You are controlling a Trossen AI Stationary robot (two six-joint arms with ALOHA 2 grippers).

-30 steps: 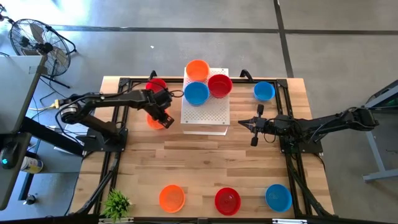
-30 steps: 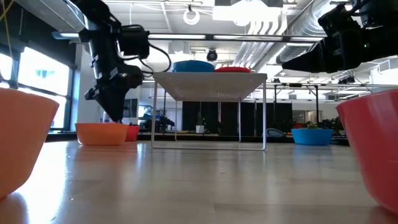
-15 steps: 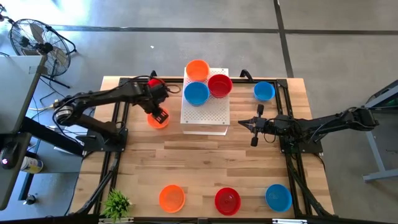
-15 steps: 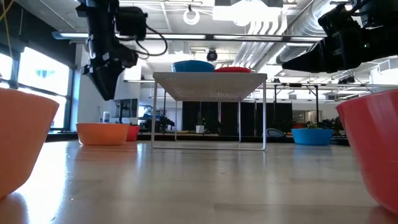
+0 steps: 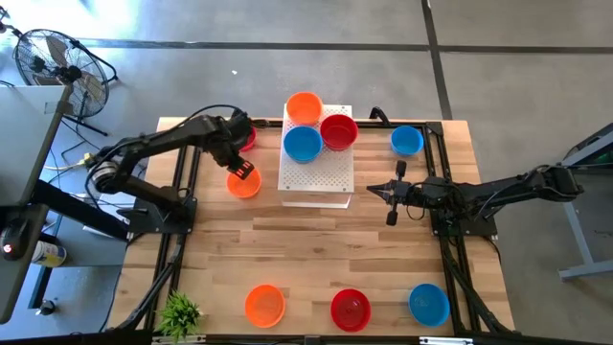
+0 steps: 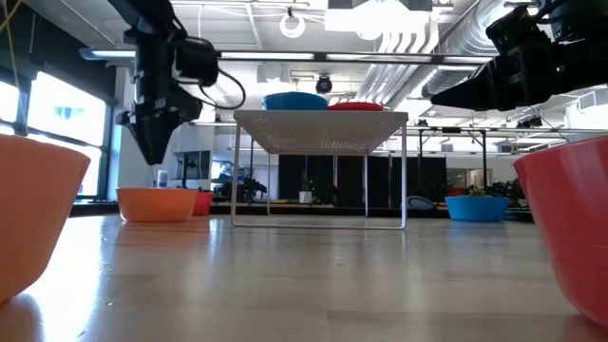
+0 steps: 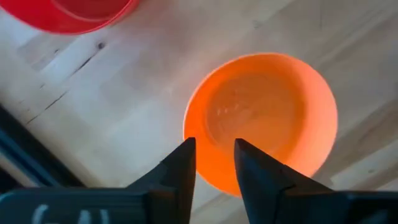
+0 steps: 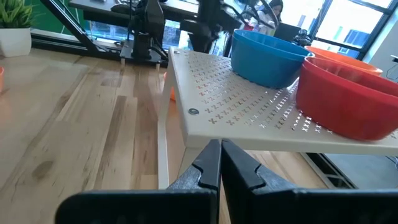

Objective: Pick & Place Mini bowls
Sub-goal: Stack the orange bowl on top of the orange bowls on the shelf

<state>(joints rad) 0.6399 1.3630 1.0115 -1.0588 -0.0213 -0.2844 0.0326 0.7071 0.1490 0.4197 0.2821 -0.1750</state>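
An orange mini bowl (image 5: 242, 185) (image 7: 264, 118) (image 6: 155, 203) stands upright on the wood left of the white perforated board (image 5: 316, 172). My left gripper (image 5: 245, 173) (image 7: 212, 146) (image 6: 150, 160) hovers above this bowl's rim, open by a narrow gap, touching nothing. A red mini bowl (image 5: 248, 140) (image 7: 74, 12) sits beyond it, partly hidden by the arm. On the board rest an orange (image 5: 304, 107), a red (image 5: 338, 131) and a blue mini bowl (image 5: 303, 144). My right gripper (image 5: 372, 190) (image 8: 221, 149) waits shut, in the air by the board's right side.
Another blue bowl (image 5: 407, 141) stands near the far right corner. Along the near edge sit an orange (image 5: 264, 305), a red (image 5: 351, 309) and a blue bowl (image 5: 428, 304), with a small plant (image 5: 179, 313) at the near left. Black frame rails run along both sides.
My left gripper has risen from the orange bowl's rim and drawn slightly toward the table's far left. The orange bowl has stayed on the table where it was. The right arm has kept still.
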